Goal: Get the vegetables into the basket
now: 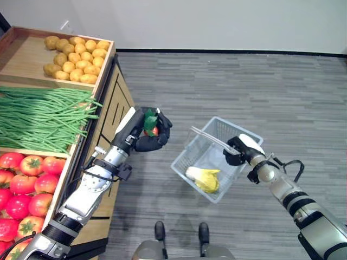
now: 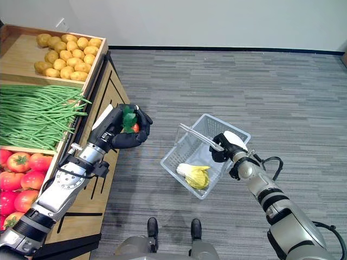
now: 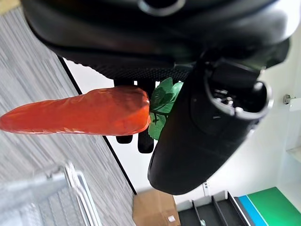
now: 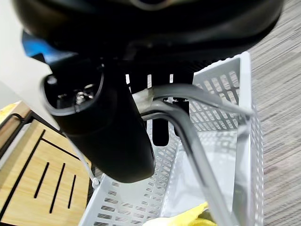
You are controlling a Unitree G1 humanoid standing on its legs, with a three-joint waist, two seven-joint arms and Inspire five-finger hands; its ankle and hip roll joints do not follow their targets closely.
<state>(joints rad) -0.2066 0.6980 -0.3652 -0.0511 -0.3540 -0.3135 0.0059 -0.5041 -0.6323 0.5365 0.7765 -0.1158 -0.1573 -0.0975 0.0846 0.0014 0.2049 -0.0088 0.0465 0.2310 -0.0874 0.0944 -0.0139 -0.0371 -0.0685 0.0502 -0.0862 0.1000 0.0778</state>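
Note:
An orange carrot (image 3: 80,111) with green leaves (image 1: 150,120) sits in my left hand (image 1: 149,135), whose fingers are curled round it, in the air between the wooden stand and the basket. My right hand (image 1: 241,149) is shut on the grey handles (image 4: 188,127) of the light grey plastic basket (image 1: 190,149), holding it tilted above the floor to the right of the carrot. A pale yellow-green leafy vegetable (image 1: 205,178) lies inside the basket at its near end.
A wooden produce stand (image 1: 111,103) runs along the left, with potatoes (image 1: 76,58) at the back, green beans (image 1: 40,116) in the middle and tomatoes (image 1: 24,184) nearest. Grey plank floor (image 1: 244,92) lies beyond the basket up to a white wall.

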